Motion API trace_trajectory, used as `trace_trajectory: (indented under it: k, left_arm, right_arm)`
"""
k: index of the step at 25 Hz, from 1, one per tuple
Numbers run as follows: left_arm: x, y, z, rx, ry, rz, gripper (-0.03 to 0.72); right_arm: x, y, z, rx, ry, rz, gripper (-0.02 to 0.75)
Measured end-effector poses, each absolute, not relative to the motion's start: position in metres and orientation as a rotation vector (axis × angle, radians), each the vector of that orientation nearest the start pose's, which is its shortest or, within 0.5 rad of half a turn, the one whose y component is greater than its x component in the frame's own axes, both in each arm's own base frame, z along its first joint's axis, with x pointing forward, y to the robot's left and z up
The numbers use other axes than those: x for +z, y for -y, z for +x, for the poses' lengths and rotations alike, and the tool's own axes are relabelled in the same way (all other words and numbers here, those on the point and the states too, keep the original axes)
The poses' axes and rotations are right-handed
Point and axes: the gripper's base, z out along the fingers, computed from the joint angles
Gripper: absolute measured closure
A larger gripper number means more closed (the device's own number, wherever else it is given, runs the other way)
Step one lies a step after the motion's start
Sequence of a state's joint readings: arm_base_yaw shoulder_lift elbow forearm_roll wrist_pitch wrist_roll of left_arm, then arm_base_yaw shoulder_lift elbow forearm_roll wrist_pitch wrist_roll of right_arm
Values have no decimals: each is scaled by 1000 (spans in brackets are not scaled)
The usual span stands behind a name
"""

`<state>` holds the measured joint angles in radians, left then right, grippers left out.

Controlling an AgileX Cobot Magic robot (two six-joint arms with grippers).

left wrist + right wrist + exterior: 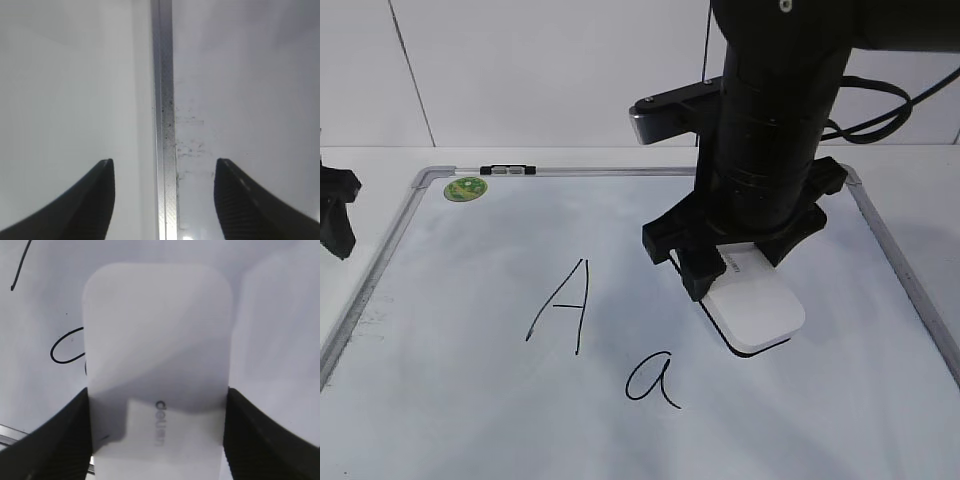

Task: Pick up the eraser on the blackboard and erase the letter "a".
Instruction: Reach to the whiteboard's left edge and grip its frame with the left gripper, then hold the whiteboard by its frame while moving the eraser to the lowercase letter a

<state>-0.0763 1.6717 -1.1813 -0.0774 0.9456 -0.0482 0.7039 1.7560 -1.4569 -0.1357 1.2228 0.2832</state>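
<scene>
your left gripper (162,192) hangs at the blackboard's (880,400) left frame edge with its fingers spread wide, holding nothing. your right arm comes straight down over the board, and the right gripper (157,435) has its fingers clamped on the sides of the eraser (755,305). the eraser sits just up and right of the letter "a" (653,381).
</scene>
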Motion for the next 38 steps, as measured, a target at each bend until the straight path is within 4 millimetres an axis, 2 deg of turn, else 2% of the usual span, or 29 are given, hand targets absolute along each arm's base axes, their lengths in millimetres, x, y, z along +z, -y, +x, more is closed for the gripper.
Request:
trace_trajectory:
  k: [7,17,25,38]
  left_arm:
    - [193,32,342,-109,-3017,-22,312]
    - [167,32,349,-103,-3068,-27,398]
    - [162,32,353,-102,-3046,-30,433]
    - [157,24,356,-108,-3041,-76,443]
  right_arm:
    - [273,-219,276,-75,-2882,-672,188]
    - [273,-219,276,-75,-2882,-672,188]
    - [273,-219,276,-75,-2882,-672,188]
    - [273,-219,276,-83,-2878,-674,188]
